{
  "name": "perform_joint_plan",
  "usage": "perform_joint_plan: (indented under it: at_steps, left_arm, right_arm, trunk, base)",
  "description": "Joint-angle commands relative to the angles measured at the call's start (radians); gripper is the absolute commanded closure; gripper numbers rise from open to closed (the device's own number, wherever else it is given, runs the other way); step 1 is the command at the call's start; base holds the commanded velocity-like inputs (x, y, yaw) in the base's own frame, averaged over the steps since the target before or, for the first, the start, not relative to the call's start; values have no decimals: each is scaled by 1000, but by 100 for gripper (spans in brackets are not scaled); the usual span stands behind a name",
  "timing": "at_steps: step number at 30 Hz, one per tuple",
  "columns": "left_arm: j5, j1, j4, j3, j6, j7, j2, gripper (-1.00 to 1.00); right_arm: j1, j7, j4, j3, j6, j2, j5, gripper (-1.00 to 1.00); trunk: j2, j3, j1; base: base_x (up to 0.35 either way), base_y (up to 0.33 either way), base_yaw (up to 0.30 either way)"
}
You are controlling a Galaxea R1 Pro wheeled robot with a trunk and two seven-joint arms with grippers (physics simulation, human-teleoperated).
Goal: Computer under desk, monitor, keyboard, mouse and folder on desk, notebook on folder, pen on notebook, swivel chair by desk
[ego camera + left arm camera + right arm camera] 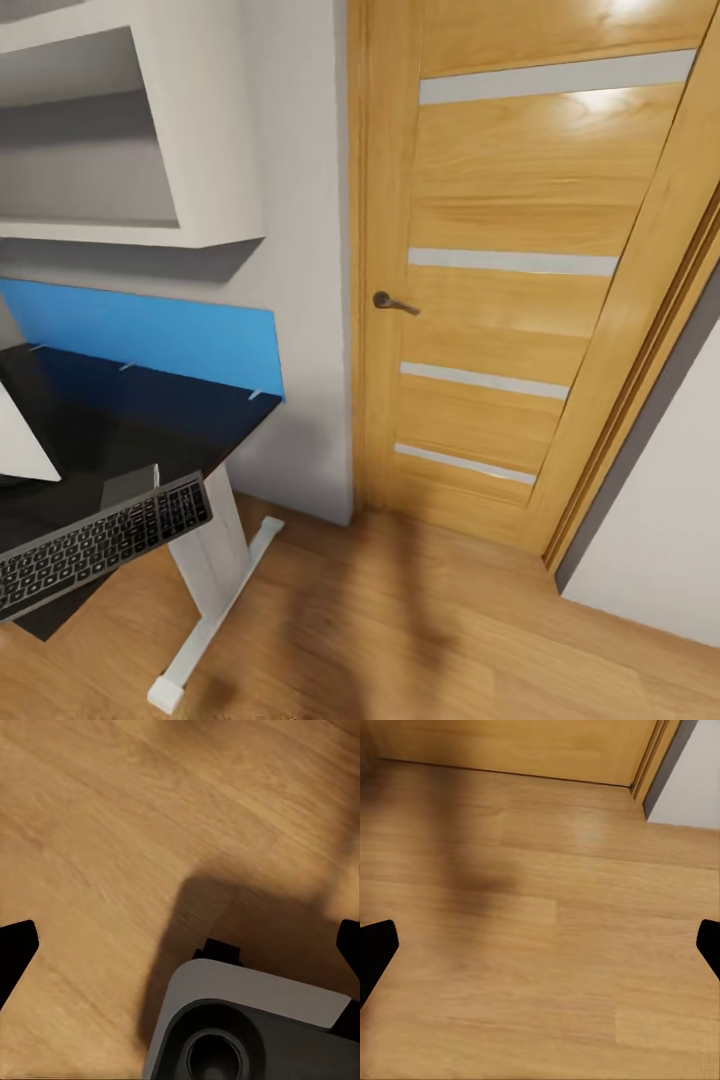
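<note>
Sticking off the desk [120,420] edge at lower left, the keyboard [100,545] could be slipping down while I am driving with both claws spread and holding nothing.

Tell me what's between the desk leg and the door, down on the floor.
In the head view, the stretch between the white desk leg and the wooden door holds only bare wood floor with a soft shadow, plus a strip of grey wall.

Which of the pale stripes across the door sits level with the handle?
The second stripe from the top, just above the dark handle on the wooden door; the others lie well higher or lower.
</note>
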Motion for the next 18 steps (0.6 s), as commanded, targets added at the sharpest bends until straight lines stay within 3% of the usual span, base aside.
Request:
perform_joint_plan:
  at_steps: [1,18]
  left_arm:
    - [5,-1,1,-9,-2,5,0,-100]
    - [5,-1,1,-9,-2,5,0,-100]
  right_arm:
    - [0,-7,0,-3,-2,0,9,-100]
    - [0,-11,-1,-3,-7,1,9,-100]
  trunk:
    - [-1,-2,0]
    - [-1,-6,0]
  base:
    - [0,0,256]
    - [0,0,262]
